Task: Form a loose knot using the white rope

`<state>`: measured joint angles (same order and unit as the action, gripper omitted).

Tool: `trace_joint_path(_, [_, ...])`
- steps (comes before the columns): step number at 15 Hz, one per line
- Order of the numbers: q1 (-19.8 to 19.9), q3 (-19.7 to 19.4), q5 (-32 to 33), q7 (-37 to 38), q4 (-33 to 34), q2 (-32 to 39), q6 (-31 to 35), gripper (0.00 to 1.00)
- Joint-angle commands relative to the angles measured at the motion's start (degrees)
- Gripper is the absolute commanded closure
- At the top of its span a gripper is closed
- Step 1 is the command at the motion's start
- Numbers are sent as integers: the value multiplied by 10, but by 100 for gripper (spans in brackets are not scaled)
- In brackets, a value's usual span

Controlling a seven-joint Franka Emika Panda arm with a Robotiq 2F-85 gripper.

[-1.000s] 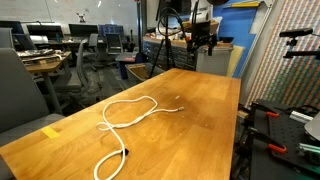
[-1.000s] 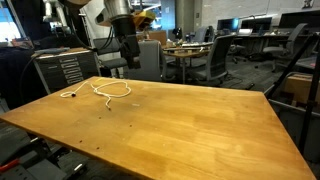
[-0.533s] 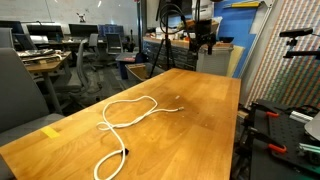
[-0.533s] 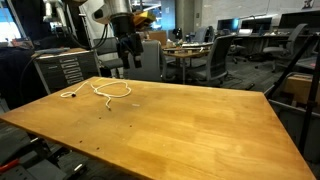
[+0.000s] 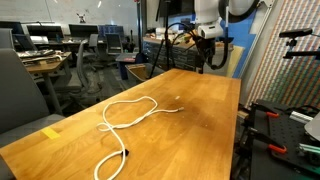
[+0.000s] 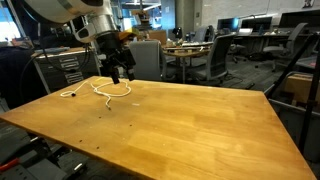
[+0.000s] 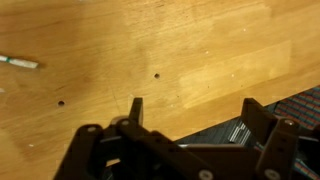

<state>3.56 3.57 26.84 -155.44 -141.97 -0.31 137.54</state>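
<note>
The black metal fingers (image 7: 252, 112) are spread wide with nothing between them, hanging in the air over the light wooden table (image 7: 200, 50) near its edge. At the left of the wrist view there is a thin pale sliver, probably a tip of the long, thin white rope (image 5: 112, 162). The rope lies slack on the table in one open loop, both ends trailing and no knot formed, and nothing touches it.

table (image 5: 205, 115): wood; smooth, light sheen, grain showing | rope (image 5: 128, 113): white cord; matt, weave too small to tell | gripper (image 7: 193, 108): black; matt, hard, plastic or metal unclear | chair (image 5: 18, 95): grey; matt, cloth-like
</note>
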Motion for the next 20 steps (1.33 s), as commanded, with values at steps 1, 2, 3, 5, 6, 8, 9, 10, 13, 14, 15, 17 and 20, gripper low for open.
trace_joint_path(1, [-18,-12,6,0,-11,0,14,0])
trace_joint_path(2, [-20,-12,10,0,-18,-1,22,0])
trace_joint_path(3, [-22,-11,10,0,-22,-1,25,0])
trace_joint_path(5, [-22,-12,11,0,-24,-3,26,0])
trace_joint_path(6, [-22,-12,11,0,-24,-4,27,0])
trace_joint_path(8, [-22,-12,11,0,-24,-6,27,0])
trace_joint_path(9, [-22,-12,11,0,-24,-6,27,0])
trace_joint_path(10, [-23,-11,4,15,-17,-2,12,0])
trace_joint_path(13, [-20,-16,75,155,28,28,-64,0])
trace_joint_path(14, [-21,-17,84,185,41,34,-84,0])
trace_joint_path(15, [-23,-17,84,209,53,39,-111,0])
trace_joint_path(17, [-31,-11,59,226,81,51,-195,0])
trace_joint_path(20, [-27,-14,35,153,62,43,-162,0])
